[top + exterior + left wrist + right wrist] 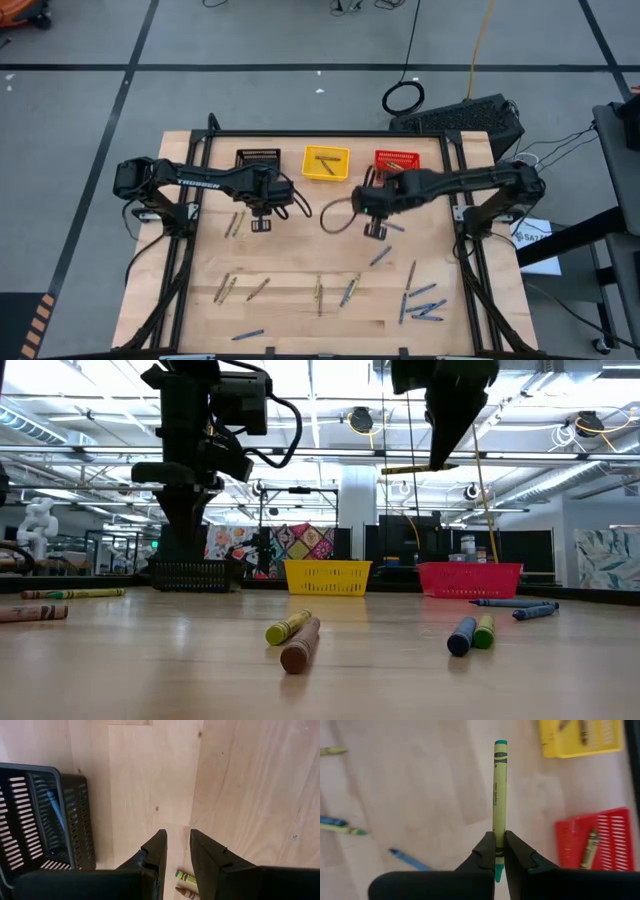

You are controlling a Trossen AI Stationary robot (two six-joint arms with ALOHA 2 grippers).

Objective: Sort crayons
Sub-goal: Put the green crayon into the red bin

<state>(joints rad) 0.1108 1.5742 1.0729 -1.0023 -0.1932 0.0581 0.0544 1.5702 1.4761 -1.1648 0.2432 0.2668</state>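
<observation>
Nearest the low camera, a yellow-green wax crayon (288,627) and a brown crayon (300,645) lie touching on the pale wooden table (150,670). Raised above the table, the right gripper (499,851) pinches a yellow-green crayon (499,800) by its end, near the red mesh basket (600,837). Beside the black mesh basket (42,820), the left gripper (177,851) holds nothing, fingers slightly parted.

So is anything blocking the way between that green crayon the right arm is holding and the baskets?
Nothing visible. The right gripper holds the green crayon in the air above bare table, with the yellow basket and red basket just ahead, both open on top. The left gripper is off by the black basket.
</observation>
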